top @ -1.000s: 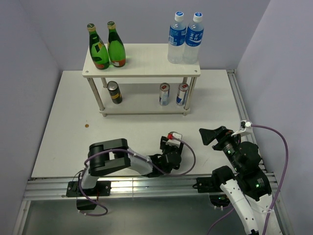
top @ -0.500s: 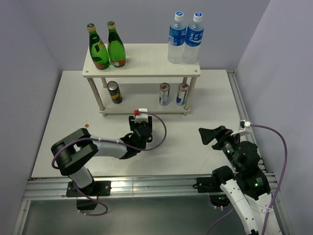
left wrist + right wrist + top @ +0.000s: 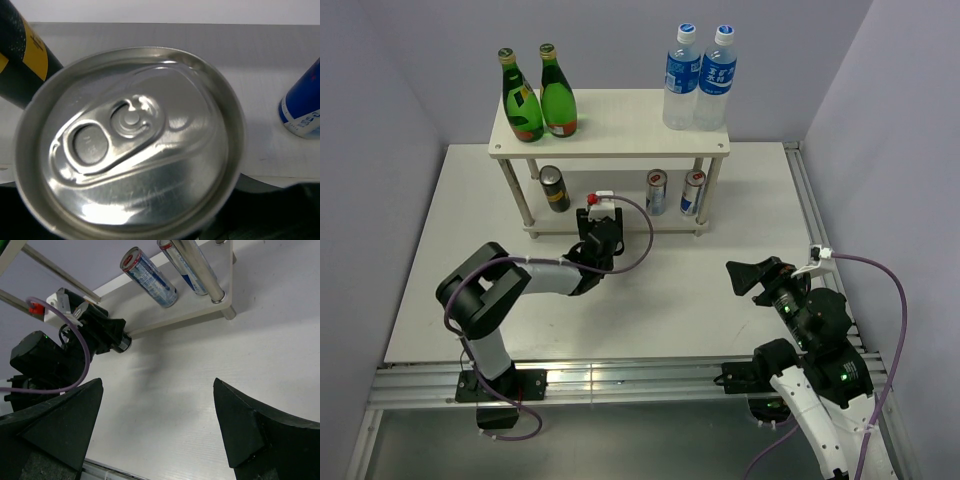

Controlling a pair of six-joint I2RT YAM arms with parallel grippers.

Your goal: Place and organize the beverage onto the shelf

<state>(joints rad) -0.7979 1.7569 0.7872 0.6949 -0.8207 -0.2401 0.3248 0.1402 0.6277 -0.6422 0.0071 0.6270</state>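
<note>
Top external view, left end effector (image 3: 601, 233) clamped on held black can (image 3: 130, 145) at shelf's (image 3: 620, 128) lower tier, shelved black can (image 3: 555, 188) and silver cans (image 3: 656, 192) inside, green bottles (image 3: 524, 105) on top, right end effector (image 3: 738, 277) spread wide.

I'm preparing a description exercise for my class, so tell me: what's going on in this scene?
The left claw is gripping a can at the front of the shelf, level with its lower tier. It is lined up with the gap between a dark can and two silver cans. Two green bottles and two water bottles stand on the top board. The right claw hangs open over the table, holding nothing.
</note>
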